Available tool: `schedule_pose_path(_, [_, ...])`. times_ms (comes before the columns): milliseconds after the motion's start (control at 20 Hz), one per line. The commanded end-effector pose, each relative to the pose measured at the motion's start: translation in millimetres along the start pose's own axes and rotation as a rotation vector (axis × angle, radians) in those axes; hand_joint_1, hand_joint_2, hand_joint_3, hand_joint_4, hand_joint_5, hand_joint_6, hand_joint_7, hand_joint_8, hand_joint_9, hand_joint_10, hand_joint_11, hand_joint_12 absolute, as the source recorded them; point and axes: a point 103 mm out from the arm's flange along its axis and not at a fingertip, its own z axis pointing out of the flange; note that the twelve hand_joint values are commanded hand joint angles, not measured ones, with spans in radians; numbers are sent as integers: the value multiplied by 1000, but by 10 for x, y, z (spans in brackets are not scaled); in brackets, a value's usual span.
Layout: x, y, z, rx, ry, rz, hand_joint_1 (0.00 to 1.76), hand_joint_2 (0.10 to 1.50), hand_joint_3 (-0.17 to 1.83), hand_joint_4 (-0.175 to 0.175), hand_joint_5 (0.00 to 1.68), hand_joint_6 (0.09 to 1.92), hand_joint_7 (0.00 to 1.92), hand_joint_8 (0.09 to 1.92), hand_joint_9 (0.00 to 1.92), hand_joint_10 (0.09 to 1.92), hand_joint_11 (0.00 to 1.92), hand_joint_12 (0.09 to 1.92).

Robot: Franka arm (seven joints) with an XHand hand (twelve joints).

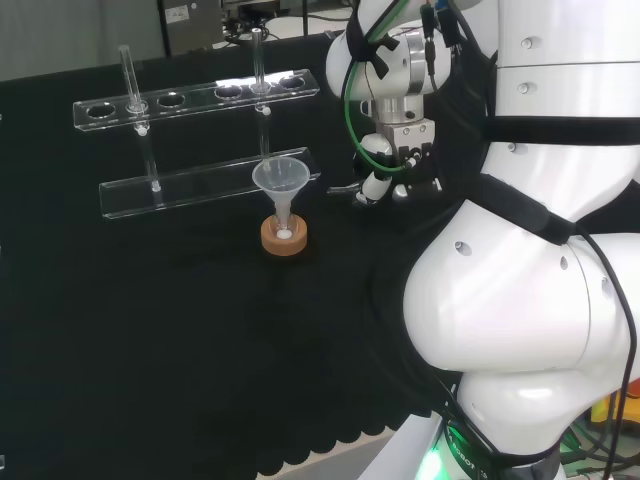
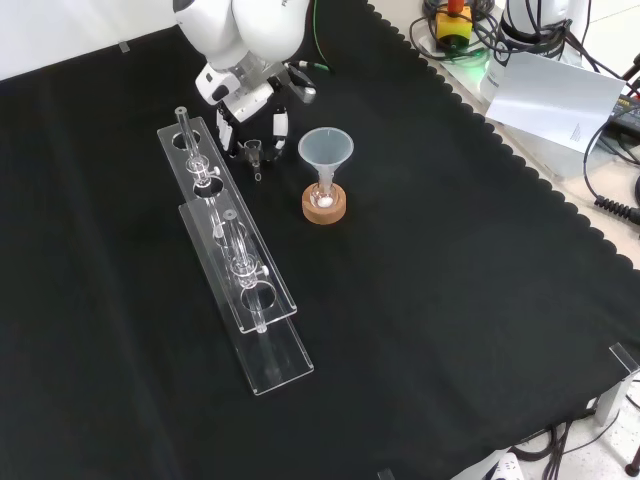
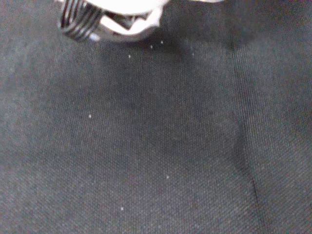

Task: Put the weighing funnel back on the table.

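Found the hand (image 2: pixel 252 103) low over the surface (image 2: pixel 450 300) in the front view, at about 10 o'clock from the funnel (image 2: pixel 326 150) standing in its small flask on the cork ring (image 2: pixel 325 210), and at about 3 o'clock from the far end of the clear tube rack (image 2: pixel 280 350). Picked out the weighing funnel (image 2: pixel 254 153) as a small clear piece right at 6 o'clock of the hand, just beneath it and apart from the big funnel's rim at its 3 o'clock. Read its long axis as running roughly 12 to 6 in that view, wide end up toward the hand and short stem toward 6 o'clock, though too small to be sure. Could not tell whether held or already let go: no plain gap and no plain contact between piece and hand. Could not settle either whether resting on the cloth or hanging just above it. Saw the weave of the cloth very close in the wrist view, so judged the hand nearly down. Judged the task near its end: if held, only a release left; if let go, only a withdrawal up and toward 12 o'clock, away from the stem. Marked the rack at 9 o'clock and the funnel at 4 o'clock as things not to brush on the way out.
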Motion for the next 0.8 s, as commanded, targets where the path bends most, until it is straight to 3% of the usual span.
schedule_pose_path(50, [-3, -19, 53, 16, -11, -2, 1062, 851, 451, 52, 931, 1017, 662, 762, 996, 392, 803, 1062])
schedule_pose_path(150, [7, -28, 71, 33, -20, -1, 1053, 736, 601, 2, 774, 990, 581, 767, 927, 423, 744, 1098])
schedule_pose_path(250, [6, -38, 80, 45, -23, 2, 1045, 667, 701, -22, 666, 965, 520, 772, 869, 457, 695, 1130])
schedule_pose_path(500, [5, -91, 22, 57, -17, 6, 1018, 615, 750, -44, 464, 841, 415, 764, 758, 533, 582, 1200])
schedule_pose_path(800, [51, -213, -107, 74, -11, 6, 987, 590, 751, -63, 351, 597, 322, 756, 671, 605, 514, 1243])
